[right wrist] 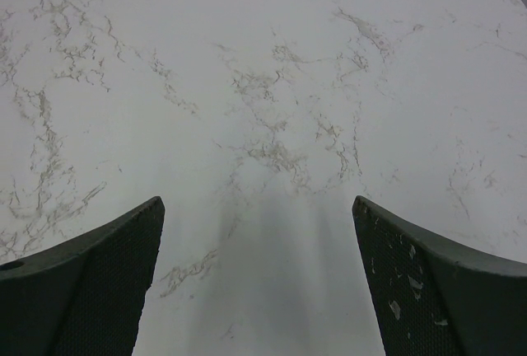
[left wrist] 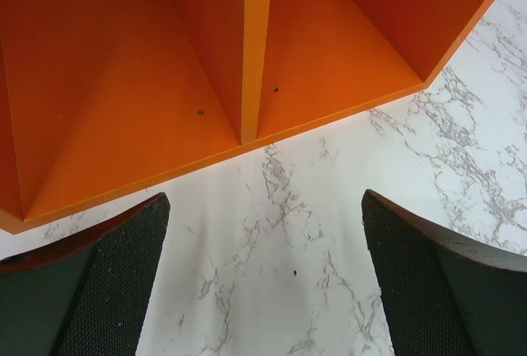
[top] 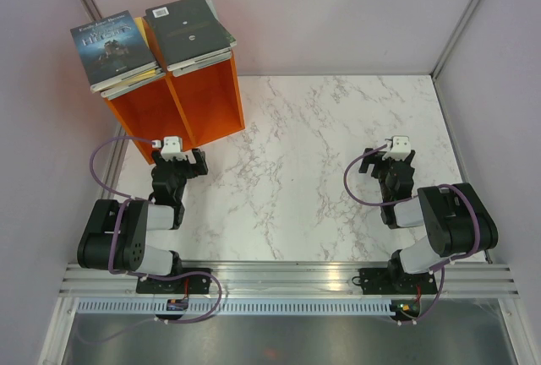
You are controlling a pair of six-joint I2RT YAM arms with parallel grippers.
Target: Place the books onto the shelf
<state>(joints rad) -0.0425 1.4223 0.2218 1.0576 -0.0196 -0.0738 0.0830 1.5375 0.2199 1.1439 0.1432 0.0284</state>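
Nearest, both arms sit folded over their bases at the near edge of the marble tabletop (top: 296, 213). The left jaws stand wide open with nothing between them. In the left wrist view their dark, mesh-textured pads (left wrist: 107, 290) frame only white marble. The right jaws are spread just as wide and hold nothing; their pads (right wrist: 90, 290) (the right-hand one flecked with pale scuffs) also bracket plain marble, well apart from anything of the task.

Just beyond the left jaws stands the orange shelf (top: 207, 99), at the far-left corner of the tabletop. Its open front faces the left arm. The wrist view looks straight into both compartments, split by the vertical divider (left wrist: 251, 51), and the lower front edge runs across close ahead of the pad tips without touching them. The boards in view are plain orange with a few small holes.

Farthest, the books (top: 127, 78) lie on the shelf's top — not in its compartments — in two flat stacks side by side. The left stack (top: 114, 48) is topped by a dark blue cover with pale lettering. The right stack (top: 190, 31) is topped by a black cover with a white barcode sticker. Below these only page edges and a sliver of yellow show, so I cannot tell how many books each stack holds. Both stacks lie beyond and above the left jaws, and far from the right jaws.
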